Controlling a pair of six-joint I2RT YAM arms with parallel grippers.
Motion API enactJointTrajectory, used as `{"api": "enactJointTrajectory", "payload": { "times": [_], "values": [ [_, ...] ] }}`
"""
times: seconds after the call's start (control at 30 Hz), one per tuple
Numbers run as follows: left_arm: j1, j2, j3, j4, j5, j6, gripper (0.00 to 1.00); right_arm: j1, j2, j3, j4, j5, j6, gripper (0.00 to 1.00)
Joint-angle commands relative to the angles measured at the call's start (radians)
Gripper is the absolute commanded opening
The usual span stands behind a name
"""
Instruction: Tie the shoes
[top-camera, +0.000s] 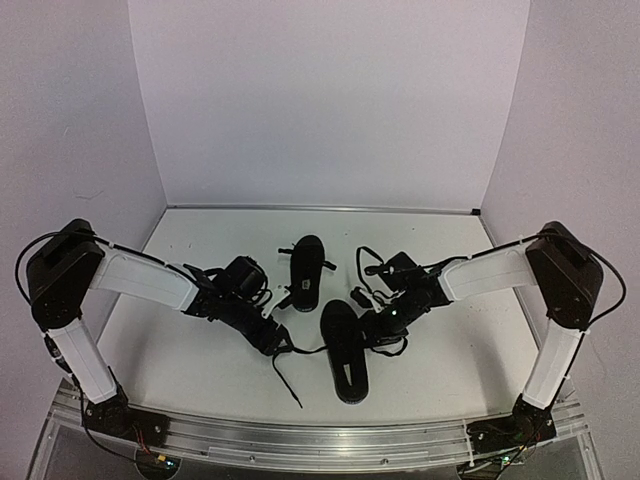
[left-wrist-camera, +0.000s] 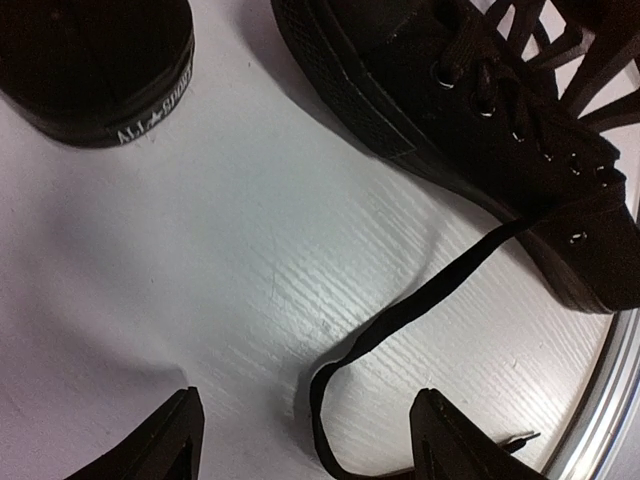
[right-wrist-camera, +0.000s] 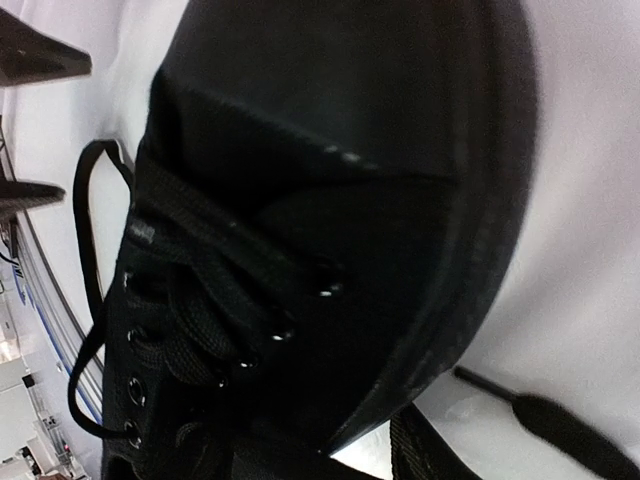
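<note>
near shoe (top-camera: 343, 352) — black, upright, lace (top-camera: 287, 376) trailing loose | far shoe (top-camera: 306, 268) — black, just beyond

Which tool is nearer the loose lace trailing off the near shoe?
Left. The left tool hangs open over the loose lace; the right tool is beyond the near shoe.

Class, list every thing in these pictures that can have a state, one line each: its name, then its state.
near shoe, untied, standing on its sole
loose lace, slack on the table, ungripped
far shoe, resting on the table, no gripper on it; knot too small to tell
left gripper, open, holding nothing
right gripper, beside the near shoe; open or shut cannot be told
</note>
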Motion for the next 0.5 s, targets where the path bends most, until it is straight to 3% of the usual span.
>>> {"api": "enactJointTrajectory", "payload": {
  "times": [0.0,0.23,0.4,0.47],
  "values": [
    [0.006,-0.069,-0.022,-0.016,0.007,-0.012,0.73,0.04,0.043,0.073,0.126,-0.063,0.022,0.48],
    [0.003,-0.143,-0.057,-0.059,-0.009,-0.082,0.72,0.043,-0.035,0.013,0.123,-0.061,0.093,0.5],
    [-0.012,-0.211,-0.098,-0.079,-0.009,-0.116,0.72,0.043,-0.17,-0.061,0.097,-0.035,0.131,0.71],
    [-0.052,-0.21,-0.102,-0.092,-0.037,-0.125,0.72,0.043,-0.218,-0.073,0.096,-0.037,0.143,0.74]
  ]
}}
